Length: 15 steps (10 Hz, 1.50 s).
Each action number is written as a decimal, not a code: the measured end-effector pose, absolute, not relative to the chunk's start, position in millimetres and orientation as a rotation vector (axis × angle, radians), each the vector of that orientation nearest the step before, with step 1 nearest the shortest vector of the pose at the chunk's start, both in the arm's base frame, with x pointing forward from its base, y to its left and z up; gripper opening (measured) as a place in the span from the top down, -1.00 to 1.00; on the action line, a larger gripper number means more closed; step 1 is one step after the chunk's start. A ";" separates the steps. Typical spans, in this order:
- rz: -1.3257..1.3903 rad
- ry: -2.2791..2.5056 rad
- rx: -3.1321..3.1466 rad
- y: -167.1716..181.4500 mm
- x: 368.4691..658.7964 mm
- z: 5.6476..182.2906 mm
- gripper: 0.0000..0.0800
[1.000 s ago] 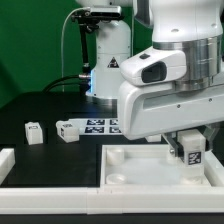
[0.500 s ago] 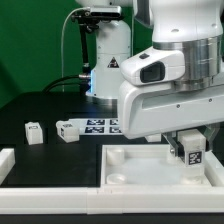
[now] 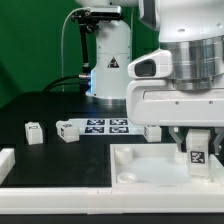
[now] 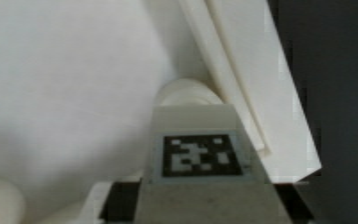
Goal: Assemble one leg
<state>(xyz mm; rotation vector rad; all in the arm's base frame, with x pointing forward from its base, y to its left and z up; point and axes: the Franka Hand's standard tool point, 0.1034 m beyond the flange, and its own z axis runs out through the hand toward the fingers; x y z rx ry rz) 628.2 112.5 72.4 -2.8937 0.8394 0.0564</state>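
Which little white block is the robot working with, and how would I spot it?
Find the big white tray in the foreground. Over its part at the exterior view's right, the gripper clamps a small white block, its black-and-white tag facing the camera. The other three blocks lie loose on the dark table, outside the tray.

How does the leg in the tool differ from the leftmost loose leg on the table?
The held leg is gripped upright in the tool over the plate; the leftmost loose leg lies free on the dark table, apart from the plate. The held leg shows tall, the loose one squat. Both are small white tagged blocks.
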 end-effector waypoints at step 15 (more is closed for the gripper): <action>0.027 0.684 -2.935 120.6 629.1 72.2 -0.62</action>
